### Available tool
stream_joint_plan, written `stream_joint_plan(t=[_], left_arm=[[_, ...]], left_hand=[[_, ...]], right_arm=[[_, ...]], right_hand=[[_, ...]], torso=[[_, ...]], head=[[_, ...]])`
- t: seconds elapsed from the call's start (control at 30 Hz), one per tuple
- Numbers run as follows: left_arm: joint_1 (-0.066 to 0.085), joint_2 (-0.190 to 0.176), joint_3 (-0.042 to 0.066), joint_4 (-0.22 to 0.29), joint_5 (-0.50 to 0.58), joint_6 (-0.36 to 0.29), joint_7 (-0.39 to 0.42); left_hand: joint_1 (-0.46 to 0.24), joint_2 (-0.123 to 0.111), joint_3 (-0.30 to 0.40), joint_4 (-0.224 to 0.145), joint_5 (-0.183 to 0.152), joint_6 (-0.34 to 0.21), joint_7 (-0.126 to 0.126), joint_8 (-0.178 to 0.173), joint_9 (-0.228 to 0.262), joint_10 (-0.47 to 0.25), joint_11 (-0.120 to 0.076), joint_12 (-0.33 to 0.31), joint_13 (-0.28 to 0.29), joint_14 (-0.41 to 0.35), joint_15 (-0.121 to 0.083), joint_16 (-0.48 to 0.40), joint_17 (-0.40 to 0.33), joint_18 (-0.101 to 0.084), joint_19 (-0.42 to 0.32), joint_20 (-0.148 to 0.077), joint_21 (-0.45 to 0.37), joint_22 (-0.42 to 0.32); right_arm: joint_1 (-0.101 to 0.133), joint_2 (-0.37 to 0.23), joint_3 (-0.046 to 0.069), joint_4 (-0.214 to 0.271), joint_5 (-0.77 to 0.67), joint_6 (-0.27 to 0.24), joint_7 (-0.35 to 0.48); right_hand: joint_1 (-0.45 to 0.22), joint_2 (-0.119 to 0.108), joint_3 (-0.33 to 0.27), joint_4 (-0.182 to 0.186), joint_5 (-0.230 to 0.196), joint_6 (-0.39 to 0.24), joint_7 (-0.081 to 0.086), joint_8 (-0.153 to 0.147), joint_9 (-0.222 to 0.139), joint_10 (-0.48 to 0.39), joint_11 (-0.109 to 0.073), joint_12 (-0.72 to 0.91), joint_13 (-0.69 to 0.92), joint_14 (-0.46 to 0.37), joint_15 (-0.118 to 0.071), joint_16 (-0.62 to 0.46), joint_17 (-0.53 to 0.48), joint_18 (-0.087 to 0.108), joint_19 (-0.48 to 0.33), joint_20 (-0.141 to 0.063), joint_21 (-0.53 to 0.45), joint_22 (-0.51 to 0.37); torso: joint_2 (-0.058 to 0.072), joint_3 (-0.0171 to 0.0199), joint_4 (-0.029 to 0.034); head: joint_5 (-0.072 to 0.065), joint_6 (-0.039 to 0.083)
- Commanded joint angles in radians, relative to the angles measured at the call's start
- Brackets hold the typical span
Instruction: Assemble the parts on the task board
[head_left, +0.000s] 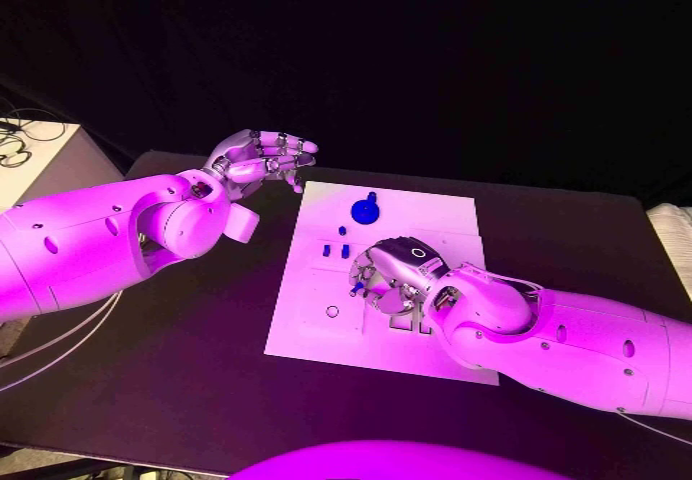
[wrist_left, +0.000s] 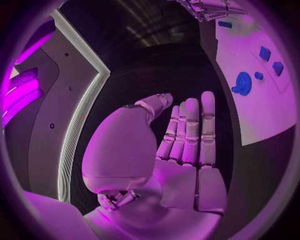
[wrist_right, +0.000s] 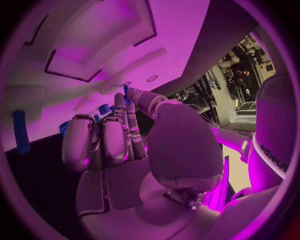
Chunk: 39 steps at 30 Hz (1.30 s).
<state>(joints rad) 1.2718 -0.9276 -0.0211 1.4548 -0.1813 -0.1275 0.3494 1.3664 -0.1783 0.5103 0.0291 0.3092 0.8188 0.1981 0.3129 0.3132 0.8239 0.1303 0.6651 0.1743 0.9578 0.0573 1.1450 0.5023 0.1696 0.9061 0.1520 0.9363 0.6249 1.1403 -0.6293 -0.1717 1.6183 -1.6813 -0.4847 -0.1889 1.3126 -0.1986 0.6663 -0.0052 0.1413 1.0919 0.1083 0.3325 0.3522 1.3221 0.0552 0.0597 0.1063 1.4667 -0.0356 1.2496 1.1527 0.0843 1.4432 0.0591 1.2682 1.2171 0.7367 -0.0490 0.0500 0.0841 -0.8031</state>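
The white task board (head_left: 433, 215) lies in the middle of the black table. A round blue part (head_left: 366, 211) stands near its far edge, with three small blue parts (head_left: 343, 231) (head_left: 327, 250) (head_left: 345, 250) just nearer. My right hand (head_left: 397, 268) hovers low over the board's middle, its fingers curled, and pinches a small blue part (head_left: 356, 287) (wrist_right: 127, 92) between thumb and a finger. My left hand (head_left: 260, 158) is raised beside the board's far left corner; its fingers (wrist_left: 190, 130) lie straight and hold nothing. The left wrist view shows the round part (wrist_left: 242, 83) and two square parts (wrist_left: 265, 53).
A small round hole (head_left: 333, 311) is in the board's near left area. In the right wrist view a blue peg (wrist_right: 20, 131) stands on the board. Bare black table (head_left: 188, 350) surrounds the board. A pale cabinet (head_left: 36, 150) stands at the far left.
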Motion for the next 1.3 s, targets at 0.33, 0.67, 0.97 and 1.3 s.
stream_joint_plan(t=[0.33, 0.67, 0.97, 1.3], left_arm=[[0.001, 0.004, 0.000, -0.001, 0.005, 0.002, 0.003], [0.001, 0.003, 0.000, -0.001, 0.005, 0.003, 0.001], [0.001, 0.003, 0.000, -0.001, 0.005, 0.003, -0.001], [0.001, 0.003, 0.000, 0.000, 0.005, 0.004, -0.004]], left_hand=[[-0.007, 0.000, -0.005, 0.000, 0.000, -0.004, -0.003, 0.006, 0.000, -0.006, 0.003, -0.004, -0.001, -0.006, 0.004, -0.005, -0.001, 0.015, 0.009, 0.001, -0.006, -0.001], [-0.007, 0.000, -0.006, 0.001, 0.001, -0.005, -0.003, 0.007, 0.000, -0.007, 0.003, -0.004, -0.002, -0.008, 0.004, -0.006, -0.002, 0.016, 0.011, 0.002, -0.008, -0.003], [-0.007, 0.000, -0.006, 0.002, 0.001, -0.006, -0.003, 0.008, -0.001, -0.009, 0.003, -0.004, -0.002, -0.009, 0.004, -0.006, -0.001, 0.015, 0.011, 0.002, -0.008, -0.003], [-0.007, 0.000, -0.006, 0.002, 0.001, -0.006, -0.003, 0.008, -0.001, -0.009, 0.003, -0.004, -0.002, -0.009, 0.004, -0.006, -0.001, 0.015, 0.011, 0.002, -0.008, -0.003]], right_arm=[[-0.001, 0.008, -0.003, -0.003, -0.001, 0.027, 0.005], [-0.002, 0.013, -0.005, -0.008, -0.015, 0.043, -0.019], [-0.003, 0.016, -0.006, -0.008, -0.039, 0.064, -0.053], [-0.003, 0.024, -0.007, -0.006, -0.051, 0.077, -0.053]], right_hand=[[0.009, 0.019, 0.006, -0.003, 0.003, 0.005, -0.003, 0.006, 0.003, 0.028, -0.020, 0.006, 0.001, 0.032, -0.008, 0.000, -0.001, -0.007, 0.002, -0.002, 0.004, 0.002], [0.009, 0.019, 0.006, -0.003, 0.003, 0.005, -0.003, 0.006, 0.003, 0.028, -0.020, 0.006, 0.001, 0.032, -0.008, 0.000, -0.001, -0.007, 0.002, -0.002, 0.004, 0.002], [0.008, 0.020, 0.007, -0.004, 0.003, 0.004, -0.003, 0.007, 0.004, 0.028, -0.020, 0.006, 0.001, 0.031, -0.008, 0.000, -0.002, -0.006, 0.001, -0.001, 0.003, 0.001], [0.004, 0.018, 0.006, -0.004, 0.001, 0.002, -0.002, 0.008, 0.008, 0.026, -0.018, 0.005, 0.001, 0.030, -0.007, -0.005, -0.009, -0.005, -0.001, -0.001, -0.001, -0.003]], torso=[[0.000, -0.0008, -0.0004], [0.000, 0.0000, -0.0008], [0.001, 0.0002, -0.0002], [0.000, 0.0003, -0.0011]], head=[[0.003, -0.006], [0.003, -0.007], [0.003, -0.008], [0.003, -0.010]])
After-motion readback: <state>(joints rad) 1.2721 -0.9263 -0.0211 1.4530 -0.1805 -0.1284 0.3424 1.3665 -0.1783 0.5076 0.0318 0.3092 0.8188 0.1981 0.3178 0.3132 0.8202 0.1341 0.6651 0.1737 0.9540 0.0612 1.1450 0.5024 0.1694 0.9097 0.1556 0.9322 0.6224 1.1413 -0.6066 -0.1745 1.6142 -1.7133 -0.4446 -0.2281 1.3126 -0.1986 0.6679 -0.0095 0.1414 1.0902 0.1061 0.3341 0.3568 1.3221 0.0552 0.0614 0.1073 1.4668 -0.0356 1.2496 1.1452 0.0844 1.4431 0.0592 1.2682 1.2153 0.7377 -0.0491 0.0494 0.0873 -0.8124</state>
